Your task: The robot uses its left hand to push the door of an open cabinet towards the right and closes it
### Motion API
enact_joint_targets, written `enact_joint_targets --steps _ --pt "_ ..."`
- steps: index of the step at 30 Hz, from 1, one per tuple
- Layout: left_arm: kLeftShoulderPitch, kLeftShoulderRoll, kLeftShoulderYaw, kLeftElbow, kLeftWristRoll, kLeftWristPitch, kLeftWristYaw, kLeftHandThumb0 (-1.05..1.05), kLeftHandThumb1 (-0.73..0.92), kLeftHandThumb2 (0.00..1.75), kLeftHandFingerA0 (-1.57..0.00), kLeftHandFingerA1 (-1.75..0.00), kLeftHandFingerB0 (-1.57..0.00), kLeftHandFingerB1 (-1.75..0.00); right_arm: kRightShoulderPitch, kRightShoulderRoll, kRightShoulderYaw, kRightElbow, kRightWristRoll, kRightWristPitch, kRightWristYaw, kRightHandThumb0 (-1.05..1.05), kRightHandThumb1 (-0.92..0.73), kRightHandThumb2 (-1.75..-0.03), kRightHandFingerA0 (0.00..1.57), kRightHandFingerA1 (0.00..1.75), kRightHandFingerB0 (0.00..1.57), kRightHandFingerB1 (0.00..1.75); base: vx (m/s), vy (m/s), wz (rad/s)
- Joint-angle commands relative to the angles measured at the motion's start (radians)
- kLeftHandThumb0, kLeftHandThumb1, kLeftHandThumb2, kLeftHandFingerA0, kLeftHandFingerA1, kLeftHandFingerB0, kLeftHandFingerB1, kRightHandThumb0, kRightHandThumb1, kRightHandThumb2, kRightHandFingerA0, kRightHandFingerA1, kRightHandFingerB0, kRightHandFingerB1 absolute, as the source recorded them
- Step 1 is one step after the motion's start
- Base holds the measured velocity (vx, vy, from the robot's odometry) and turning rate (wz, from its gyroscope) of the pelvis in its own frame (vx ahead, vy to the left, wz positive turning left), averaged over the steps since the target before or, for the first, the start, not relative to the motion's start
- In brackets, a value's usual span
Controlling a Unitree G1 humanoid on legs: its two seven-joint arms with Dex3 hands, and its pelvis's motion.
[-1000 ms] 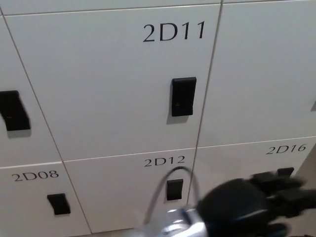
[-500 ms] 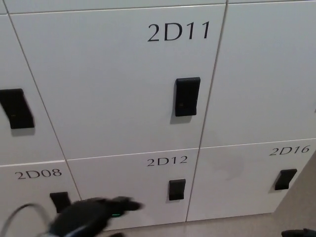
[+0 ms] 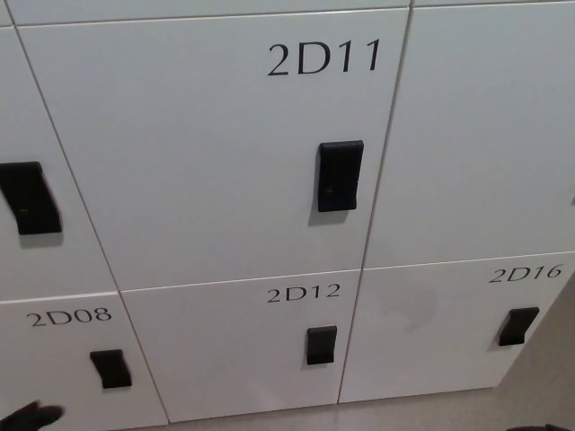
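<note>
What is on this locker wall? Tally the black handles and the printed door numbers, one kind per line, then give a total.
Black rectangular door handles: 5
Black printed door numbers: 4
Total: 9

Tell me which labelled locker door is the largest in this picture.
The door 2D11: far taller than 2D12, 2D08 and 2D16.

left robot hand [image 3: 31,416] barely shows, bottom-left corner.
</note>
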Motion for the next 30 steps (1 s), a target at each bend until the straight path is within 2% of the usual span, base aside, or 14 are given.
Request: enact_joint_targets --steps 1,2,5,6,7,8,9,10,24,25,29,30 --pt "-0.076 0.002 0.105 0.206 -0.150 0.007 -0.089 -0.66 0.92 0.69 -0.38 -0.34 -0.29 -0.30 0.043 -0.003 -0.018 0.002 0.014 -0.029 -0.021 -0.48 -0.85 -0.65 0.36 0.38 0.29 0.33 0.00 0.000 0.00" --pt "-0.085 0.000 0.108 0.217 -0.151 0.015 -0.095 -0.75 0.83 0.77 -0.37 -0.38 -0.26 -0.33 0.043 -0.005 -0.010 0.003 0.004 -0.027 -0.030 -0.50 -0.85 -0.65 0.37 0.38 0.30 0.33 0.00 0.000 0.00" --pt "-0.111 -0.009 0.106 0.257 -0.139 0.020 -0.111 -0.76 0.83 0.77 -0.37 -0.38 -0.26 -0.34 0.054 -0.009 -0.010 0.003 0.003 -0.022 -0.025 -0.49 -0.85 -0.65 0.36 0.37 0.29 0.33 0.00 0.000 0.00" --pt "-0.115 -0.011 0.105 0.263 -0.139 0.023 -0.110 -0.71 0.92 0.69 -0.41 -0.35 -0.31 -0.31 0.052 -0.010 -0.010 0.005 0.003 -0.018 -0.026 -0.49 -0.85 -0.65 0.36 0.37 0.29 0.33 0.00 0.000 0.00" --pt "-0.120 -0.012 0.105 0.271 -0.139 0.025 -0.109 -0.71 0.92 0.69 -0.41 -0.35 -0.31 -0.31 0.049 -0.010 -0.008 0.006 0.000 -0.014 -0.030 -0.49 -0.84 -0.65 0.37 0.37 0.30 0.33 0.00 0.000 0.00" --pt "-0.124 -0.013 0.106 0.277 -0.143 0.026 -0.113 -0.77 0.82 0.78 -0.37 -0.38 -0.26 -0.34 0.046 -0.011 -0.006 0.006 -0.003 -0.011 -0.032 -0.51 -0.66 -0.99 0.33 0.54 0.18 0.45 0.00 0.000 0.00" --pt "-0.125 -0.014 0.107 0.280 -0.146 0.026 -0.116 -0.77 0.82 0.78 -0.37 -0.38 -0.26 -0.34 0.045 -0.011 -0.004 0.006 -0.004 -0.009 -0.033 -0.51 -0.66 -0.99 0.33 0.54 0.18 0.45 0.00 0.000 0.00" --pt "-0.128 -0.014 0.106 0.285 -0.149 0.024 -0.117 -0.75 0.82 0.75 -0.38 -0.38 -0.28 -0.33 0.045 -0.010 -0.005 0.005 -0.003 -0.010 -0.033 -0.49 -0.84 -0.65 0.36 0.37 0.30 0.33 0.00 0.000 0.00" --pt "-0.125 -0.018 0.092 0.296 -0.159 0.011 -0.127 -0.76 0.80 0.77 -0.37 -0.38 -0.28 -0.34 0.051 -0.014 -0.008 0.005 0.002 -0.010 -0.024 -0.49 -0.84 -0.65 0.36 0.37 0.30 0.33 0.00 0.000 0.00" --pt "-0.122 -0.017 0.088 0.291 -0.157 0.010 -0.126 -0.76 0.81 0.77 -0.36 -0.38 -0.27 -0.34 0.051 -0.014 -0.003 0.004 -0.005 -0.013 -0.031 -0.53 -0.66 -0.99 0.33 0.54 0.20 0.46 0.00 0.000 0.00" --pt "-0.116 -0.015 0.077 0.288 -0.154 0.007 -0.118 -0.74 0.81 0.76 -0.37 -0.38 -0.28 -0.34 0.055 -0.012 -0.007 0.000 0.003 -0.022 -0.022 -0.53 -0.66 -0.98 0.32 0.53 0.21 0.46 0.00 0.000 0.00" --pt "-0.115 -0.015 0.077 0.288 -0.155 0.005 -0.120 -0.74 0.80 0.77 -0.37 -0.38 -0.29 -0.34 0.055 -0.012 -0.007 0.000 0.003 -0.020 -0.019 -0.48 -0.84 -0.65 0.35 0.38 0.31 0.34 0.00 0.000 0.00"
